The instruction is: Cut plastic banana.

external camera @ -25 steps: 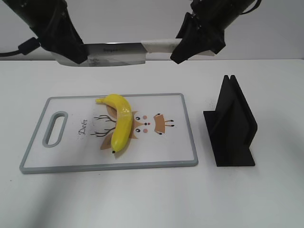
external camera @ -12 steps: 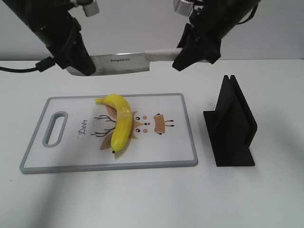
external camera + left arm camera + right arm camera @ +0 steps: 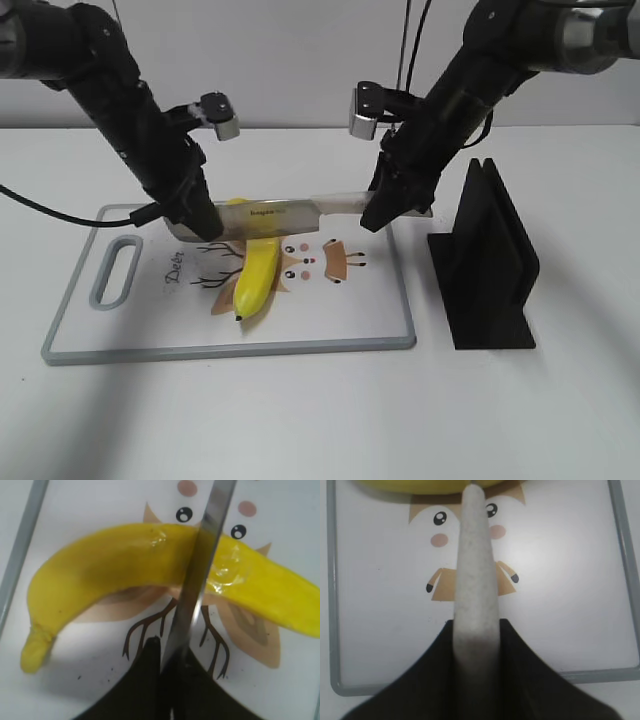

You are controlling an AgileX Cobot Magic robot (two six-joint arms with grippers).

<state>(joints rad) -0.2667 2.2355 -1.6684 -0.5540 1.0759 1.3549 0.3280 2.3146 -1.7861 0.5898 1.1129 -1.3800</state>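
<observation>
The yellow plastic banana (image 3: pixel 257 275) lies on the white cutting board (image 3: pixel 380 320) and also shows in the left wrist view (image 3: pixel 100 565). A knife (image 3: pixel 268 215) lies level across the banana's upper half, its blade (image 3: pixel 200 570) on the banana near the seam. My left gripper (image 3: pixel 188 218) is shut on the blade's tip end (image 3: pixel 167 662). My right gripper (image 3: pixel 380 210) is shut on the knife's pale handle (image 3: pixel 475 595). In the right wrist view only a sliver of the banana (image 3: pixel 420 485) shows at the top edge.
A black knife stand (image 3: pixel 488 262) stands right of the board, close to my right arm. The board has a grey rim, a handle slot (image 3: pixel 116 270) at its left end and a printed deer cartoon (image 3: pixel 330 262).
My right arm has lowered the knife from high above the table down onto the banana. My right gripper has kept hold of it; my left arm has come down too, and its gripper has shut.
</observation>
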